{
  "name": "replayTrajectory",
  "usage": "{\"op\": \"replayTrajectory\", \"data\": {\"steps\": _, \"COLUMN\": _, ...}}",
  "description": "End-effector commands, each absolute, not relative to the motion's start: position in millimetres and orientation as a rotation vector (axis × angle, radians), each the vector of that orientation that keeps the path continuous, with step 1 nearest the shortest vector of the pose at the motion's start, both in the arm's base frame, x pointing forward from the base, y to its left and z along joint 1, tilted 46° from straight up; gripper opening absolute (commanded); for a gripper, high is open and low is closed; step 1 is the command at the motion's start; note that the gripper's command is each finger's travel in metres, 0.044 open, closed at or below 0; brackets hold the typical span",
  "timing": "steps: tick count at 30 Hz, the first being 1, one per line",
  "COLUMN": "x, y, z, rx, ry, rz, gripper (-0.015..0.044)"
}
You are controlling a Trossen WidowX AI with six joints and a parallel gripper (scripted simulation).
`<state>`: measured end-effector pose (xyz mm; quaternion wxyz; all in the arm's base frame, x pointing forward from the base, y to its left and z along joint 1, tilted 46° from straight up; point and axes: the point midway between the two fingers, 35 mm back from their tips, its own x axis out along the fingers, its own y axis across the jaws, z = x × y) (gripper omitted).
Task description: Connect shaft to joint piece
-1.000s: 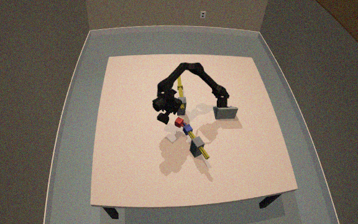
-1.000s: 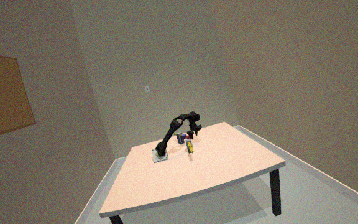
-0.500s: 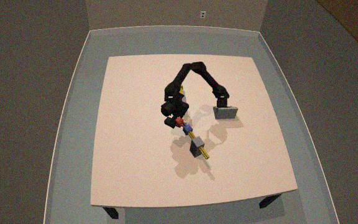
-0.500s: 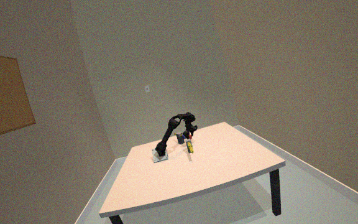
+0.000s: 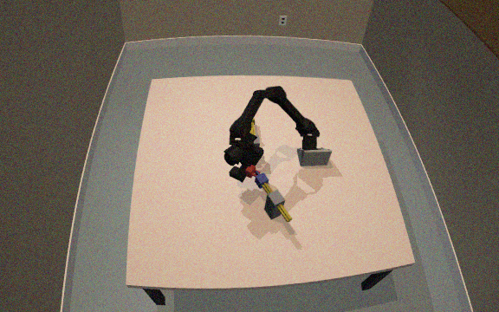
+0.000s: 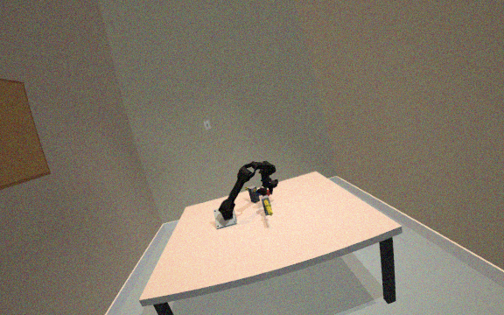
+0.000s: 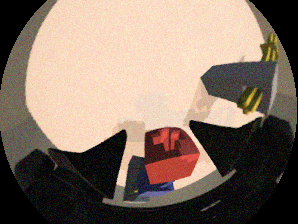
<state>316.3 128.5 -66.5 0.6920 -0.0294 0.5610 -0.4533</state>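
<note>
The red joint piece (image 5: 250, 171) (image 7: 172, 167) sits between my open fingers, close to the tips, and is not gripped. Its opening faces up in the wrist view. A blue hinge part (image 5: 262, 178) (image 7: 162, 188) links it to the yellow first shaft (image 5: 285, 213), held in the first block (image 5: 276, 198) (image 6: 253, 195). The second block (image 7: 240, 80) holds the yellow second shaft (image 7: 250, 100) (image 6: 268, 207) (image 5: 253, 126), whose near end points down and left in the wrist view. My gripper (image 5: 247, 164) (image 7: 159, 128) is open and empty. The arm partly hides the second block in the top view.
The arm's grey base (image 5: 314, 158) (image 6: 220, 224) stands to the right in the top view. The arm arches over from it, behind the blocks. The second block stands close to the right finger's side in the wrist view. All stand on the pale table (image 5: 180, 243) (image 6: 313, 236).
</note>
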Motion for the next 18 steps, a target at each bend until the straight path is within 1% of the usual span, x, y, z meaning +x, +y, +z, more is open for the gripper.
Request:
{"op": "replayTrajectory", "data": {"steps": 1, "x": 315.0, "y": 122.8, "z": -70.5, "rx": -0.078, "ry": 1.256, "rz": -1.017, "gripper": 0.0440}}
{"op": "replayTrajectory", "data": {"steps": 11, "x": 315.0, "y": 122.8, "z": -70.5, "rx": -0.078, "ry": 1.256, "rz": -1.017, "gripper": 0.0182}}
{"op": "replayTrajectory", "data": {"steps": 18, "x": 315.0, "y": 122.8, "z": -70.5, "rx": -0.078, "ry": 1.256, "rz": -1.017, "gripper": 0.0182}}
